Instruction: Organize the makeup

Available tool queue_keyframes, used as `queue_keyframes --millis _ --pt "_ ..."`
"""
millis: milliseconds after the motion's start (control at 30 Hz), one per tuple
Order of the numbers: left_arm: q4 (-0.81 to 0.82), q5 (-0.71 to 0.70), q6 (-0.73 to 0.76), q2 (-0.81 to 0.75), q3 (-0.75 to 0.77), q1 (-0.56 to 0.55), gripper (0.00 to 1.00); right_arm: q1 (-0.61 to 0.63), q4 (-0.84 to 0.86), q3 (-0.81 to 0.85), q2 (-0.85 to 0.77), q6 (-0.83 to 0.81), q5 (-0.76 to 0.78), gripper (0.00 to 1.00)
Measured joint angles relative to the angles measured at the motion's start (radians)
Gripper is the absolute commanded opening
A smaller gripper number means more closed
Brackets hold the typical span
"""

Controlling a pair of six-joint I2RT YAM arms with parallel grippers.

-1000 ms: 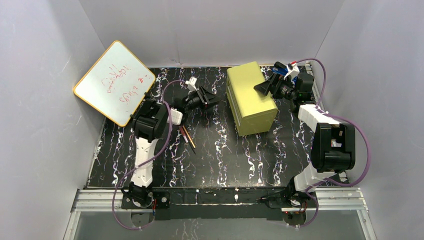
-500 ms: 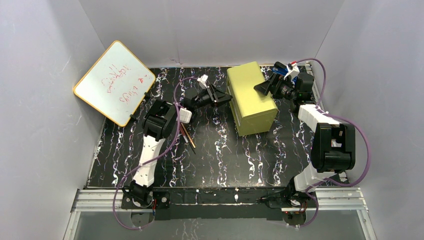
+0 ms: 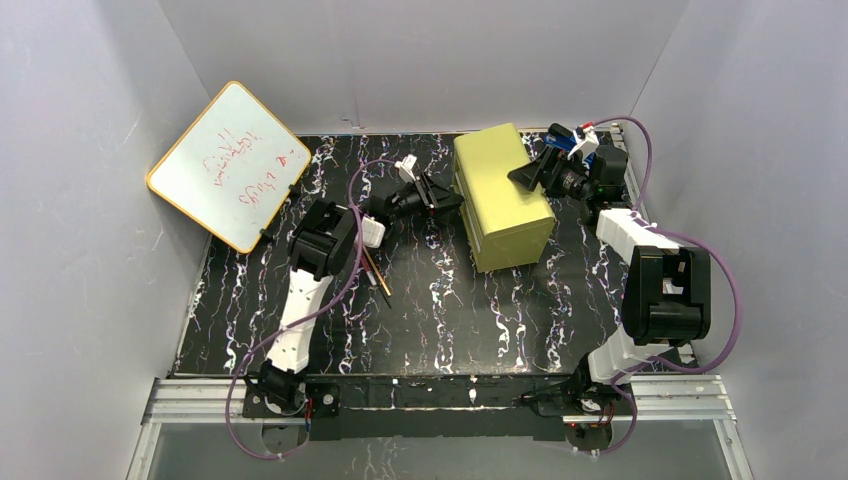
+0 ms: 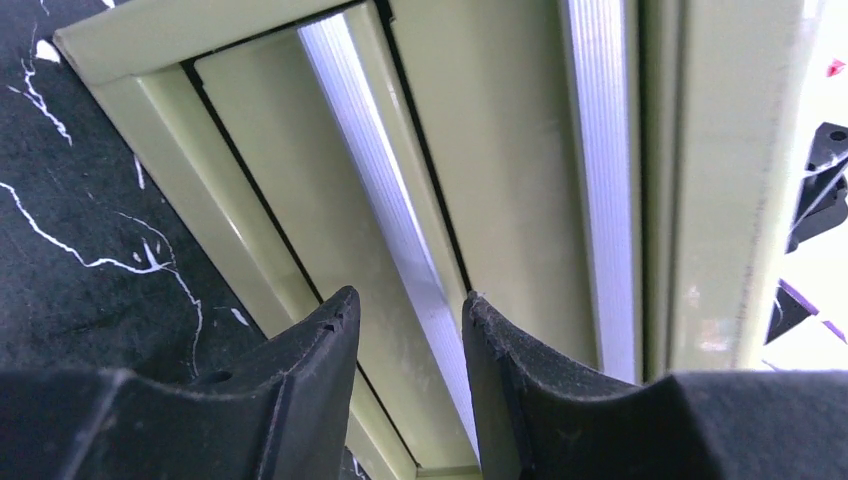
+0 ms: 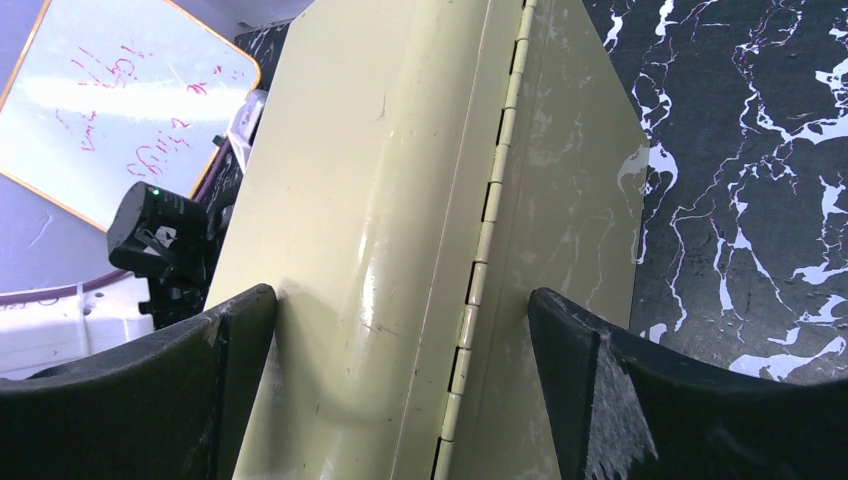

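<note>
Of the makeup, three thin pencil sticks [image 3: 377, 272], one red, one orange and one black, lie on the black marbled mat beside the left arm. My left gripper [image 3: 452, 197] is up against the left face of the yellow-green drawer box [image 3: 500, 195]. In the left wrist view it [image 4: 408, 297] is open, its fingertips on either side of a silver drawer handle strip [image 4: 370, 150], with a gap showing. My right gripper [image 3: 522, 178] is at the box's top right edge. There it [image 5: 400, 300] is spread wide, one finger on the lid and one on the right face, across the hinge [image 5: 490, 200].
A yellow-rimmed whiteboard [image 3: 228, 165] with red writing leans against the left wall. The drawer box [image 4: 500, 150] stands at the back middle of the mat. Grey walls close in the table on three sides.
My left gripper has swung right from the mat's back middle to the drawer front of the box. The right arm and the pencils have not moved.
</note>
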Motion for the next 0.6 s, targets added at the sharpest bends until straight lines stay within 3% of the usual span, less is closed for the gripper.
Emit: queue_keyframes --millis 367,533,600 --pt "0.003 -0.016 -0.008 0.054 0.074 -0.018 0.36 0.0 0.0 0.0 0.0 0.0 0.0 1.0" --pt "0.005 -0.013 -0.019 0.071 0.109 -0.026 0.23 -0.001 0.0 0.0 0.0 -0.001 -0.001 1.0" --pt "0.008 -0.006 -0.032 0.081 0.122 -0.025 0.02 -0.002 0.0 0.0 0.0 -0.001 0.0 1.0"
